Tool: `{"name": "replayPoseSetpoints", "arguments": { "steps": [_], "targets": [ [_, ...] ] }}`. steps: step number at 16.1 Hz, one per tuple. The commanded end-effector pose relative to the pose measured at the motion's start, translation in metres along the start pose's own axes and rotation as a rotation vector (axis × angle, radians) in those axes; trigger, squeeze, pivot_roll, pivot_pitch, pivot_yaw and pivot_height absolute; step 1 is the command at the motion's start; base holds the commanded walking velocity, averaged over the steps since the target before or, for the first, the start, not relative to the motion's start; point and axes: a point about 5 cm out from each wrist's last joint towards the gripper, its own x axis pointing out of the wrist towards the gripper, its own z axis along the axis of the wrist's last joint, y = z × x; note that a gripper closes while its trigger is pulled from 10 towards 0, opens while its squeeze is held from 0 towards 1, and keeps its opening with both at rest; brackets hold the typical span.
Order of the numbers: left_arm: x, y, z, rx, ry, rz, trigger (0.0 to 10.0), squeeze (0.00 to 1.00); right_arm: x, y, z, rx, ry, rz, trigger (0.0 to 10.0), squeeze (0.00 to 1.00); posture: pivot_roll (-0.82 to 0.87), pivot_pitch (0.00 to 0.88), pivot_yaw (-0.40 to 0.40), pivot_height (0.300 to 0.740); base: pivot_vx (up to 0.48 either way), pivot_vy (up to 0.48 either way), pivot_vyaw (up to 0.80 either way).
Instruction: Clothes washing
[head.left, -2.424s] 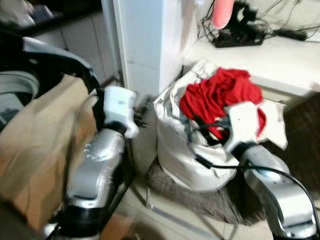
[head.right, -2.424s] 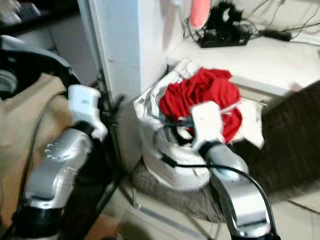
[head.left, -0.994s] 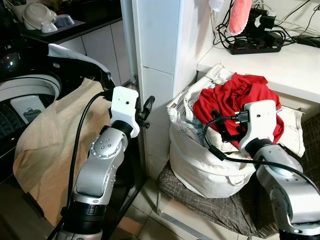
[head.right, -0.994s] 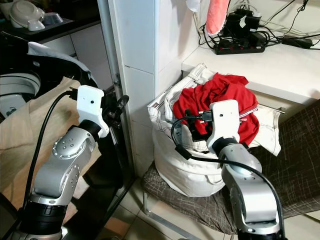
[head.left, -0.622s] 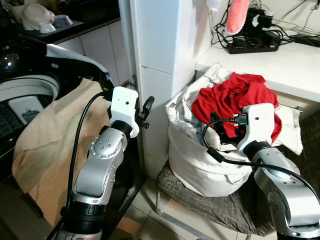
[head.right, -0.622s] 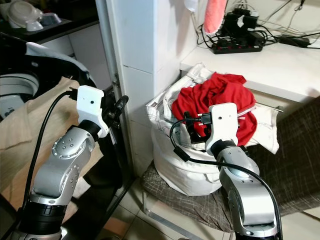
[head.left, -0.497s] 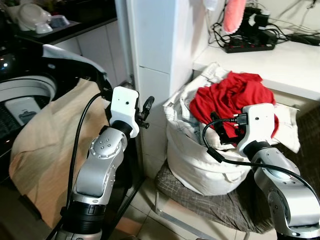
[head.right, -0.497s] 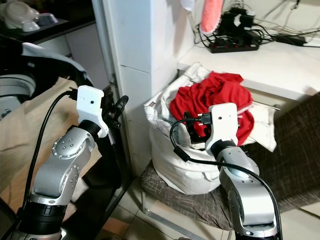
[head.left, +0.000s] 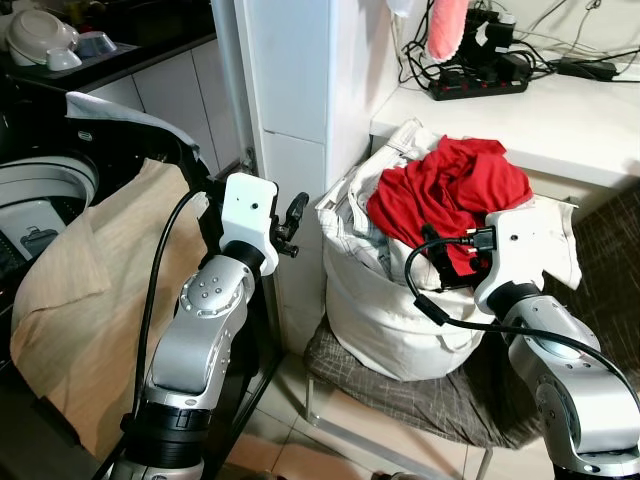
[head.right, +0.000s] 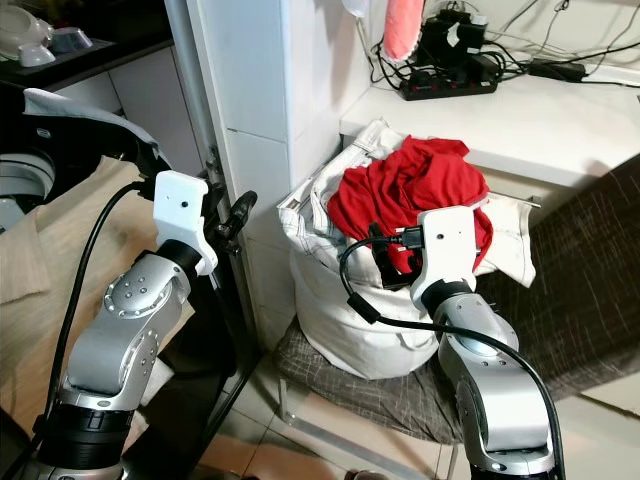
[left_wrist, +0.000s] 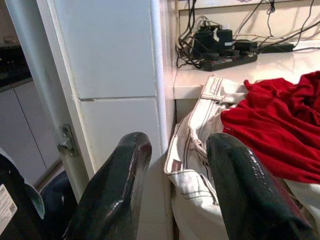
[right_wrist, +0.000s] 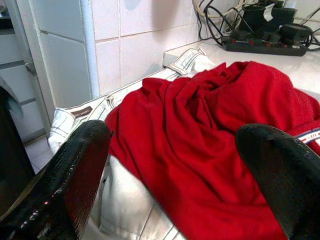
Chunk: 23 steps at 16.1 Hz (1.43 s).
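A red garment (head.left: 450, 190) lies heaped on top of a white laundry bag (head.left: 385, 320) stuffed with pale clothes. The bag stands on a chair's grey checked seat (head.left: 420, 395). My right gripper (head.left: 441, 256) is open at the near side of the bag, just below the red garment (right_wrist: 210, 135), with nothing between its fingers (right_wrist: 75, 165). My left gripper (head.left: 291, 214) is open and empty, raised beside the white tiled pillar (head.left: 290, 90), left of the bag. The washing machine (head.left: 40, 185) is at the far left, with a beige cloth (head.left: 90, 290) draped over its front.
A white counter (head.left: 540, 115) behind the bag carries a black power strip (head.left: 480, 85) and tangled cables. A pink item (head.left: 447, 25) hangs above it. Dishes (head.left: 40, 35) sit on a dark shelf at the upper left. Tiled floor (head.left: 350, 440) shows below the chair.
The whole picture has shifted a little, so the camera has moved. Both arms keep the same pose and both grippers stay open.
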Motion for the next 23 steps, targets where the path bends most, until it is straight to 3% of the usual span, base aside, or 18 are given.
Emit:
{"name": "replayPoseSetpoints", "arguments": {
  "steps": [1,19,20,23],
  "targets": [
    [0.002,0.000,0.001,0.013,0.002,-0.003,10.0,0.00,-0.001,0.001,0.007,-0.004,-0.036,-0.001,10.0,0.00,-0.09,0.000,0.050,0.740,0.000,0.000,0.00],
    [0.003,0.001,0.001,0.015,0.004,-0.005,10.0,0.00,0.001,0.000,0.007,0.000,-0.042,-0.005,10.0,0.00,-0.09,0.000,0.050,0.740,0.000,0.000,0.00],
    [0.004,0.000,0.002,0.014,0.002,-0.005,10.0,0.00,0.003,0.001,0.011,0.019,-0.070,0.013,10.0,0.98,-0.09,0.000,0.051,0.740,0.000,0.000,0.00],
    [0.010,-0.001,0.003,0.011,-0.002,-0.013,10.0,0.00,0.027,-0.025,0.017,-0.046,-0.069,-0.020,10.0,1.00,-0.10,0.000,0.073,0.740,0.000,0.000,0.00]
  ]
}}
